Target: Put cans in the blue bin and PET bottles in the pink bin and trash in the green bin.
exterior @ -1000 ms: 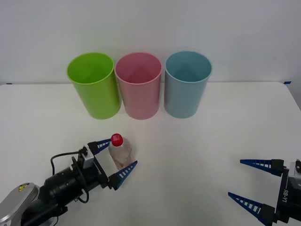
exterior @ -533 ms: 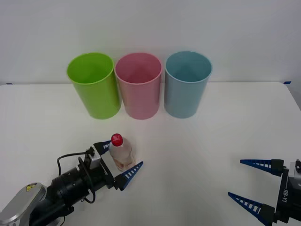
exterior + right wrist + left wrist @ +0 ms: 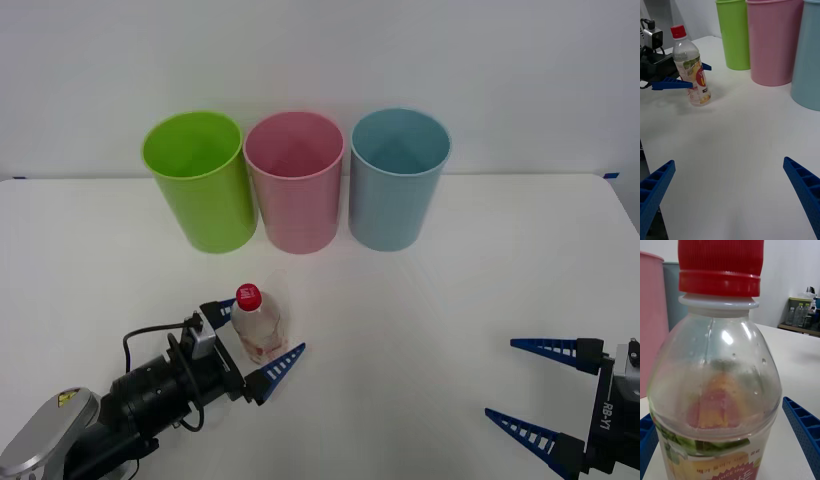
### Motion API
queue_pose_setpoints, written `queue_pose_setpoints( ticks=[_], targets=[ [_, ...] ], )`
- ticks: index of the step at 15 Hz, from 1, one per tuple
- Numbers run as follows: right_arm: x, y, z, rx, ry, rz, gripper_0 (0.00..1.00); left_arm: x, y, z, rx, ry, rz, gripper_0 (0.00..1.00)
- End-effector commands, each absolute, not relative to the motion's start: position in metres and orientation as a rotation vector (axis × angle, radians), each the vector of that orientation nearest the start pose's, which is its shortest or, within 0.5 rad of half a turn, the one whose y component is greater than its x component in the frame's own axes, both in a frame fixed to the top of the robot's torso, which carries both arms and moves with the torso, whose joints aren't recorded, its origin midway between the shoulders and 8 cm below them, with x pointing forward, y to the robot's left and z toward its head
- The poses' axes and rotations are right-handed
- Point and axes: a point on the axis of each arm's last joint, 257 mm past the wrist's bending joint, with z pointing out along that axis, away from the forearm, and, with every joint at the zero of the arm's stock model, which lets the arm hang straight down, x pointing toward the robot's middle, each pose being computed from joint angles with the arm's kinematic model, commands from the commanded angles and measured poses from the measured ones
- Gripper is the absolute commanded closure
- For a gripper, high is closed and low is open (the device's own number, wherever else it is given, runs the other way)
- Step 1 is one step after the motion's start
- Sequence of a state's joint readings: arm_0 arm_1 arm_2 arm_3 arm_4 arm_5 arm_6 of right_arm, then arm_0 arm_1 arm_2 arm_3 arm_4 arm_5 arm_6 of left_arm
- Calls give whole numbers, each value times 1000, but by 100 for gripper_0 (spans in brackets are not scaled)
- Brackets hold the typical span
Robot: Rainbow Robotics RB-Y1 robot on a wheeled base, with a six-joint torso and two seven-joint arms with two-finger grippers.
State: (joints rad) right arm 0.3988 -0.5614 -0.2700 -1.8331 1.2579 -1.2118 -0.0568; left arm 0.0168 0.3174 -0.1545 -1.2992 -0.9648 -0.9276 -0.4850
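On the white tabletop [image 3: 420,330], sorting not started: bottle ungrasped.
Small clear plastic PET bottle with red cap [image 3: 259,325] stands upright between the open fingers of the left end effector [image 3: 253,340], well short of the tall pink plastic bin [image 3: 295,183]; lime-green bin [image 3: 200,182] and light-blue bin [image 3: 397,180] look empty. Right end effector [image 3: 527,390] waits open, holding nothing.

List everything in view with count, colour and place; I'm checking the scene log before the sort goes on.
green bin: one, lime green, far side of the table, leftmost of the row.
pink bin: one, pink, middle of the row.
blue bin: one, light blue, rightmost of the row.
PET bottle: one, clear with a red cap, upright, nearer than the bins.
table: one, white.
left gripper: blue jaws open, either side of the bottle.
right gripper: blue jaws open, idle at the near right.
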Motion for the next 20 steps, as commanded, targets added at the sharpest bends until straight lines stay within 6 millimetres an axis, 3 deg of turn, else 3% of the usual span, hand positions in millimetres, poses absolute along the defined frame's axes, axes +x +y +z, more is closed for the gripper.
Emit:
queue_pose_setpoints(
  ticks=[1, 2, 4, 5, 8, 15, 20],
  targets=[
    [306, -239, -244, -955, 1673, 631, 0, 413, 93, -288, 759, 1400, -682, 10],
    [306, -239, -244, -955, 1673, 631, 0, 413, 93, -288, 758, 1401, -682, 29],
    [306, -239, -244, -955, 1673, 631, 0, 413, 94, -288, 756, 1402, -682, 79],
    [306, -239, -244, -955, 1673, 631, 0, 414, 94, -288, 748, 1406, -682, 90],
    [306, -239, -244, -955, 1673, 631, 0, 413, 95, -289, 737, 1412, -692, 100],
    [306, -239, -244, -955, 1673, 631, 0, 412, 96, -290, 734, 1414, -693, 100],
    [306, -239, -244, -955, 1673, 631, 0, 422, 112, -278, 690, 1397, -673, 100]
  ],
)
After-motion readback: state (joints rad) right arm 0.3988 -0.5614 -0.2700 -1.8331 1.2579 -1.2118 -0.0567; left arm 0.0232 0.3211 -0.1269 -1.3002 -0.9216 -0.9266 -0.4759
